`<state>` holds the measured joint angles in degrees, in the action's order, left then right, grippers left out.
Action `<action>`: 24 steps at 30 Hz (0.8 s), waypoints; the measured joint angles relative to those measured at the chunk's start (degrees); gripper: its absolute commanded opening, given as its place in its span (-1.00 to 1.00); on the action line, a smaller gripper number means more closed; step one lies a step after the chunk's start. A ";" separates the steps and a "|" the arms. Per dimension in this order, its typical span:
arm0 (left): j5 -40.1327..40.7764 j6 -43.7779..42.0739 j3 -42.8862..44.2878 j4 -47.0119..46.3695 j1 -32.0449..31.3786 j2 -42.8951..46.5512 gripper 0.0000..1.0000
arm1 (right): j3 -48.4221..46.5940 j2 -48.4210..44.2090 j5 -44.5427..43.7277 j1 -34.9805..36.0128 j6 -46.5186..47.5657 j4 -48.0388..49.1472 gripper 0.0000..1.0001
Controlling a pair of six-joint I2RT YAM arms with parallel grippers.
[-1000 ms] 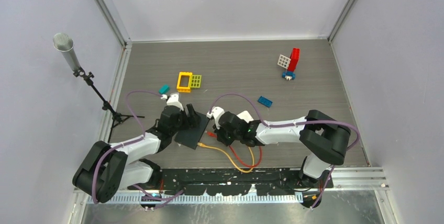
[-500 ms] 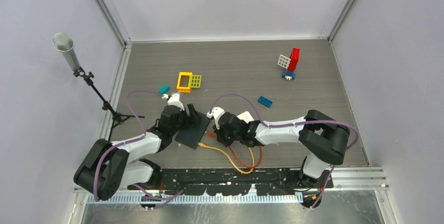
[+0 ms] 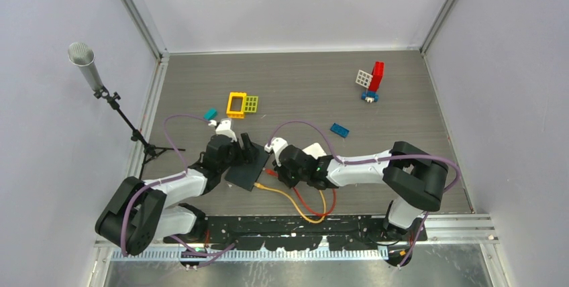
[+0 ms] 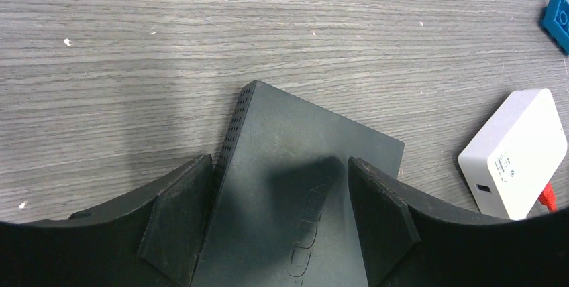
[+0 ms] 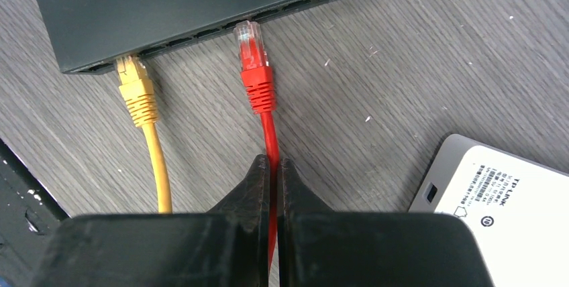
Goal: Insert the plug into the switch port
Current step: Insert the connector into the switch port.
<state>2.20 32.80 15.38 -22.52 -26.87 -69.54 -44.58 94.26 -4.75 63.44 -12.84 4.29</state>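
The black switch (image 3: 245, 167) lies flat, and its port row (image 5: 268, 13) faces my right gripper. My left gripper (image 4: 276, 166) is at the switch's far end with jaws wide, and one finger is beside its left edge, the other over its top. My right gripper (image 5: 274, 161) is shut on the red cable (image 5: 270, 133), a short way behind the red plug (image 5: 255, 66). The plug's clear tip sits just at the mouth of a port, not visibly seated. A yellow plug (image 5: 136, 82) sits in a port further left. From above, my right gripper (image 3: 278, 166) is right beside the switch.
A white TP-Link box (image 5: 500, 213) lies just right of my right gripper. Red and yellow cables (image 3: 305, 203) loop toward the near edge. Toy bricks lie further back: a yellow frame (image 3: 236, 104), a blue plate (image 3: 339, 130), a teal brick (image 3: 211, 114) and a red stack (image 3: 376, 79). A microphone stand (image 3: 114, 102) is at the left.
My right gripper has stayed in place with the red cable in it. The left gripper has stayed on the switch.
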 measured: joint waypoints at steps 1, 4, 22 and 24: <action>-0.04 -0.04 0.00 0.00 0.00 0.00 0.49 | 0.00 0.00 -0.31 0.00 0.00 0.00 -0.99; -0.07 -0.13 0.00 0.00 0.00 0.00 0.49 | 0.00 0.00 -1.07 0.00 -0.15 0.02 -0.99; -0.52 -0.42 0.02 -1.57 0.28 -1.11 0.47 | -0.11 -1.68 0.48 0.39 -1.20 -0.04 -0.99; -0.52 -0.44 0.00 -1.62 0.28 -1.11 0.47 | -0.09 -2.16 0.76 0.57 -1.33 -0.04 -0.99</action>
<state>1.67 32.36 15.38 -24.14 -26.59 -70.65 -44.66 92.09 -3.99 64.01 -14.17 4.25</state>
